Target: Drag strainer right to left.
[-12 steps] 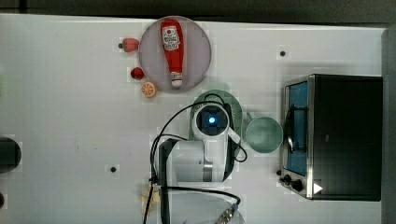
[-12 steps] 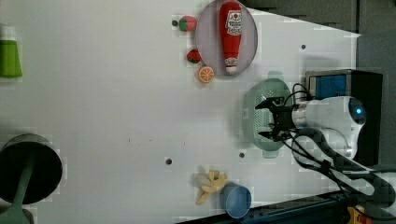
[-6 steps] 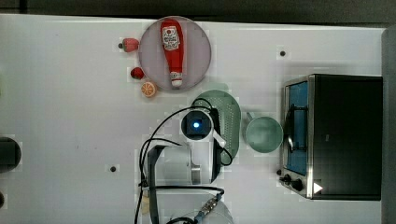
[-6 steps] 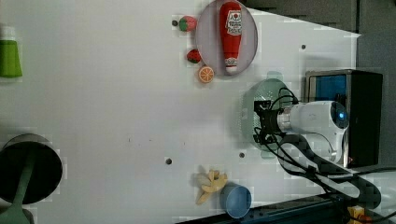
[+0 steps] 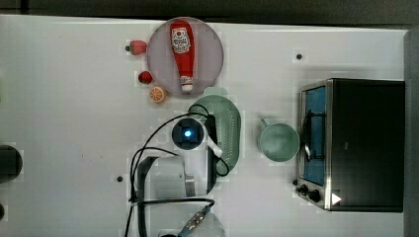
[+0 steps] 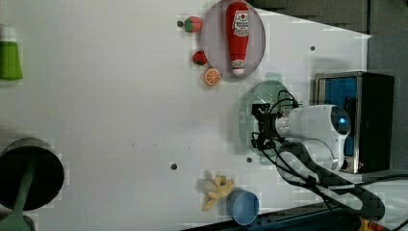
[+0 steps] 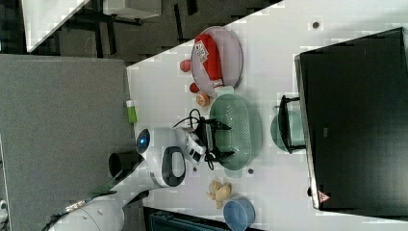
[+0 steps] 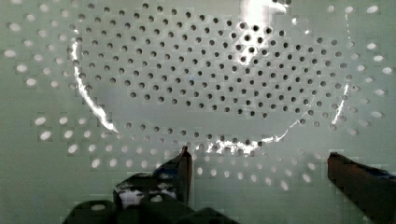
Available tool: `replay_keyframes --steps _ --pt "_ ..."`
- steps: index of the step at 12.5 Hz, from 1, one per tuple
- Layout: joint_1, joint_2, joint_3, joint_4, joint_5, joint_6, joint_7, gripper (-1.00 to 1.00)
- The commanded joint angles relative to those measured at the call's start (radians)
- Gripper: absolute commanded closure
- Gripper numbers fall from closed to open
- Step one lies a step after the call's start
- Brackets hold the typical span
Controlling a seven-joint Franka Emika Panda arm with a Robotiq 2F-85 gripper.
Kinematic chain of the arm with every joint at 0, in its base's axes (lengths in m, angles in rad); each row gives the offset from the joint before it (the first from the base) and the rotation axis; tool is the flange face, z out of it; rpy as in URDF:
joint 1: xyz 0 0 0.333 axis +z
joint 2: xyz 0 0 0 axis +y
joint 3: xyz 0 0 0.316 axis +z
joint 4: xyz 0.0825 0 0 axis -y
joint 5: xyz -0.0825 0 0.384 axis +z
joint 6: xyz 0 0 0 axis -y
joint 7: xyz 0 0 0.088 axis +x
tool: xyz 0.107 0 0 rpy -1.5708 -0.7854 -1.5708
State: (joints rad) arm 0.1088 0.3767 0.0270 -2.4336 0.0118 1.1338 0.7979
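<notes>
A: Where is the strainer (image 5: 228,129) sitting?

B: On the white bench (image 5: 69,118), just below the plate (image 5: 213,59) with the ketchup bottle (image 5: 182,48) in the top view, between that plate and the green cup (image 5: 278,141) beside the toaster oven (image 5: 364,143).

A: And the gripper (image 8: 259,163)?

B: Down inside the bowl, fingers (image 8: 183,170) spread wide and grasping nothing; the wrist view has the holed floor close beneath them.

A: Why open and inside?

B: I judge it means to push on the inner wall, not pinch it, so the strainer slides along flat. Toward the top view's left the bench is bare, so there's room.

A: Any risk?

B: The orange slice (image 5: 157,94) lies near that path.
</notes>
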Motion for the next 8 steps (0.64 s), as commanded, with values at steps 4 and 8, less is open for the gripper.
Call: replay_keyframes --steps 4,8 --pt "0.107 -0.020 0.069 0.032 -0.013 -0.020 0.291 -1.00" --pt "0.174 -0.011 0.096 0.056 -0.012 -0.021 0.382 -1.00"
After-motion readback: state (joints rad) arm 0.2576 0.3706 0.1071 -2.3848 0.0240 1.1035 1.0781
